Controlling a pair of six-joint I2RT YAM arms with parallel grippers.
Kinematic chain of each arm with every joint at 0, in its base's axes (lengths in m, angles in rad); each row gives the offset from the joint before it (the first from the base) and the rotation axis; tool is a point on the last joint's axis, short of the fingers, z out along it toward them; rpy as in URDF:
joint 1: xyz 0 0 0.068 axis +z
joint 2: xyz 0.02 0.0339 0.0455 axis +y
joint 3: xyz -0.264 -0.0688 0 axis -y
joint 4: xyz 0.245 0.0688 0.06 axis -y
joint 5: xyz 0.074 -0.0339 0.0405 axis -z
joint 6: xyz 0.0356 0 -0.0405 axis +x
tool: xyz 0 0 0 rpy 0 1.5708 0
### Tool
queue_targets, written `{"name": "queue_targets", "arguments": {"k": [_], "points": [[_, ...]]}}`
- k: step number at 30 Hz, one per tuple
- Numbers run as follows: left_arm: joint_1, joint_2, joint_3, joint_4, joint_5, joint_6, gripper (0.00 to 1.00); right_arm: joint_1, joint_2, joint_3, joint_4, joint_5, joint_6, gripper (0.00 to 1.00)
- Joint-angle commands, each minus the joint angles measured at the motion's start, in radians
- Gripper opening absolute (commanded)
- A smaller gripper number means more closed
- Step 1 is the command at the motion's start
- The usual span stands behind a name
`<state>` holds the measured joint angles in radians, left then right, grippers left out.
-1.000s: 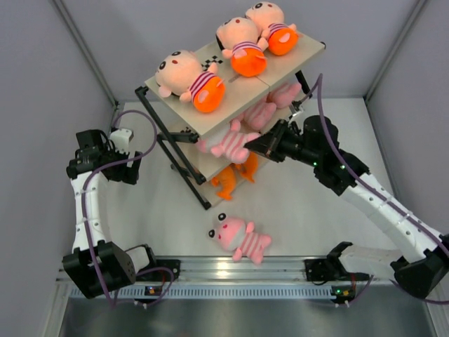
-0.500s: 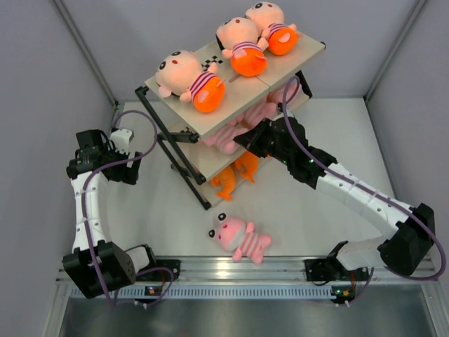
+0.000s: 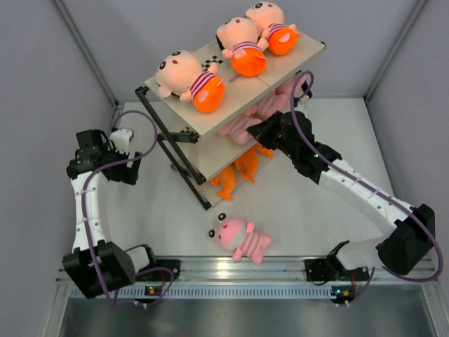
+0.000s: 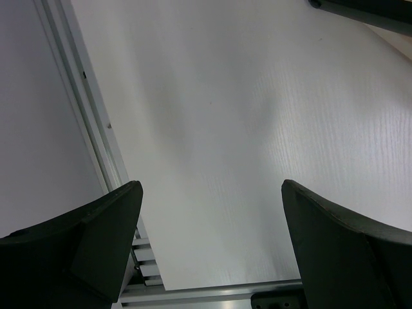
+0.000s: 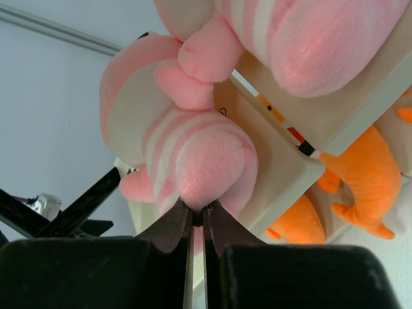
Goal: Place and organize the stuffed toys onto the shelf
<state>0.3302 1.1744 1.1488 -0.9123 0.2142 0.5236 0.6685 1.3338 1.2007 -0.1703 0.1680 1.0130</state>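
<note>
Three peach-faced dolls (image 3: 188, 76) (image 3: 242, 43) (image 3: 272, 27) lie on the top board of the shelf (image 3: 231, 98). My right gripper (image 3: 257, 133) (image 5: 198, 215) reaches in at the middle tier, shut on the foot of a pink striped animal (image 3: 237, 128) (image 5: 193, 148) that rests on the middle board (image 5: 283, 154). A second pink animal (image 3: 278, 102) (image 5: 309, 38) lies further back on that tier. Orange creatures (image 3: 235, 172) (image 5: 360, 180) sit on the lowest tier. Another pink striped animal (image 3: 238, 237) lies on the table in front. My left gripper (image 3: 125, 168) (image 4: 212, 244) hangs open at the left, holding nothing.
The shelf's black frame legs (image 3: 175, 158) stand between the two arms. Grey walls close in on the left, the right and the back. A metal rail (image 3: 238, 270) runs along the near edge, also seen under the left fingers (image 4: 96, 244).
The right arm has pushed the held pink animal further back under the top board, onto the middle tier. The left arm has not moved.
</note>
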Motion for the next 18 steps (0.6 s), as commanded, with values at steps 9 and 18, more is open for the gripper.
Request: {"name": "queue_targets", "arguments": {"k": [9,18], "points": [[-0.003,-0.018,-0.003,0.001,-0.006,0.004,0.95,-0.024,0.001,0.056,0.051,0.015,-0.011,0.03],[-0.003,-0.016,-0.004,-0.065,-0.048,-0.028,0.96,-0.027,-0.117,0.007,0.006,0.004,-0.112,0.65]]}}
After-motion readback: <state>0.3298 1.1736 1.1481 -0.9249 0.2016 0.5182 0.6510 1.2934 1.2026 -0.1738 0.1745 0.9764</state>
